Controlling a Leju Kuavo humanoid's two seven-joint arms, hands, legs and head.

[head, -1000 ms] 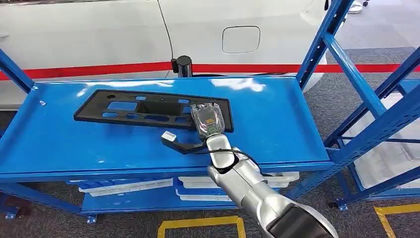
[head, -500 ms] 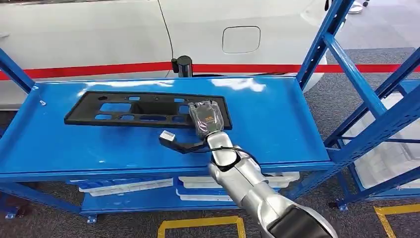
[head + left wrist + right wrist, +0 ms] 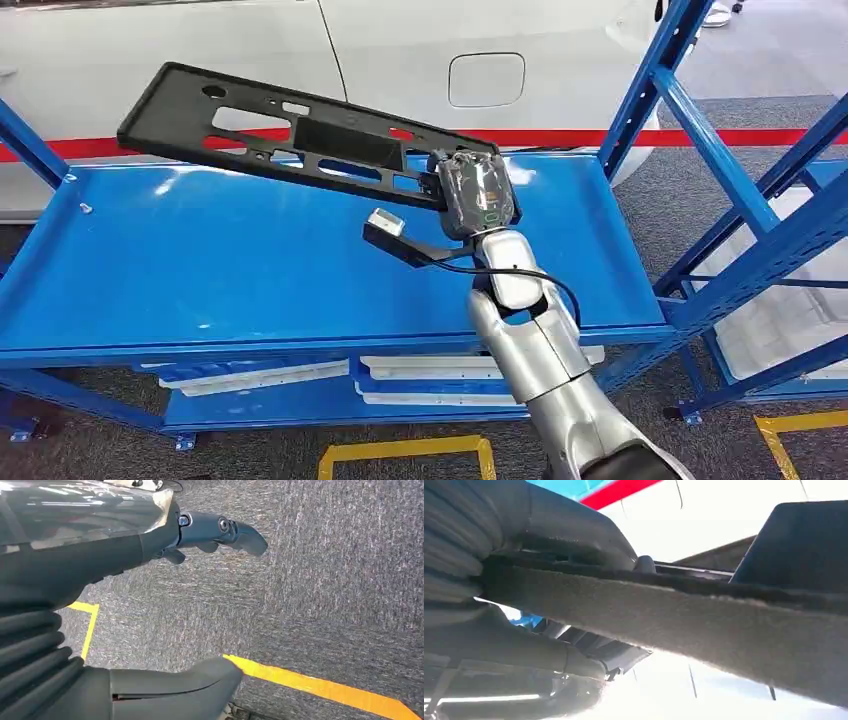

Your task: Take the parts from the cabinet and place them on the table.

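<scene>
Blue shelf [image 3: 250, 270], black panel [image 3: 300, 140] tilted above it, right hand [image 3: 475, 195] grasping its end

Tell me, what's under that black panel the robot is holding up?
Under the lifted black panel is the bare blue shelf top, with a white car behind. The right hand covers the panel's end, so the grip itself is hidden.

No text, label, brand or number can be read anywhere.
</scene>
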